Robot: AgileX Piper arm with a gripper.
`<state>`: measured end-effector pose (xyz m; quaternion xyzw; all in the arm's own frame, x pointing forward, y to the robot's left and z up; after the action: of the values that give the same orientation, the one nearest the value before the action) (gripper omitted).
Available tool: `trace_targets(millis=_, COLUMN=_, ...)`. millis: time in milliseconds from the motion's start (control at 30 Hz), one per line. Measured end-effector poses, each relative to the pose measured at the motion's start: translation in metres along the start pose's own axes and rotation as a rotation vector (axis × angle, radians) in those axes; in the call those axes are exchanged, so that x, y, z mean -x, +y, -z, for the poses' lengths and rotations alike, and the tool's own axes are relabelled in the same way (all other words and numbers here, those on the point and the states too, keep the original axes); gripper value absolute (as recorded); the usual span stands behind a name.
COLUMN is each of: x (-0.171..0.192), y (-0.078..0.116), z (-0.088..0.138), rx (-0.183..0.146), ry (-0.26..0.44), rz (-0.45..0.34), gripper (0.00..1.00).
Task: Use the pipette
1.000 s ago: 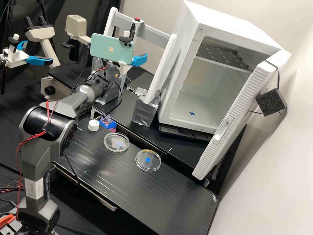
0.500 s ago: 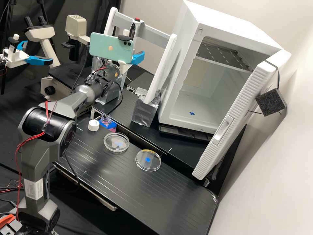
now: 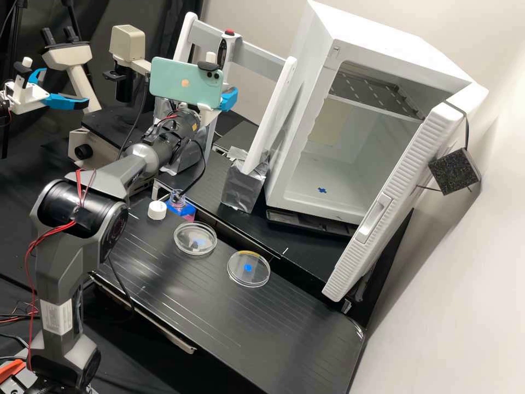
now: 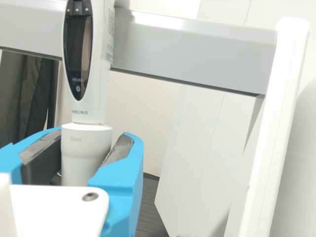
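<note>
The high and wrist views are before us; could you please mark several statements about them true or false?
1. Two clear round dishes rest on the bench. True.
2. The pipette lies flat on the bench. False: it is upright at the gripper.
3. The white cap sits beside the bottle. True.
4. The cabinet door is shut. False: it stands open.

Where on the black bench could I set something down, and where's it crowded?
Bare bench runs from the right-hand dish to the rounded right corner. It's crowded leftward: white cap, bottle and left-hand dish sit close together.
</note>
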<state>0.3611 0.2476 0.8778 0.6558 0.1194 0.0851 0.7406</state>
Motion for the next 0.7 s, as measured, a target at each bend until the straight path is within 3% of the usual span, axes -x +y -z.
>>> trace_targets(millis=700, x=0.0027, y=-0.0016, z=0.0025, rx=-0.024, ry=-0.013, rz=-0.001, gripper=0.0)
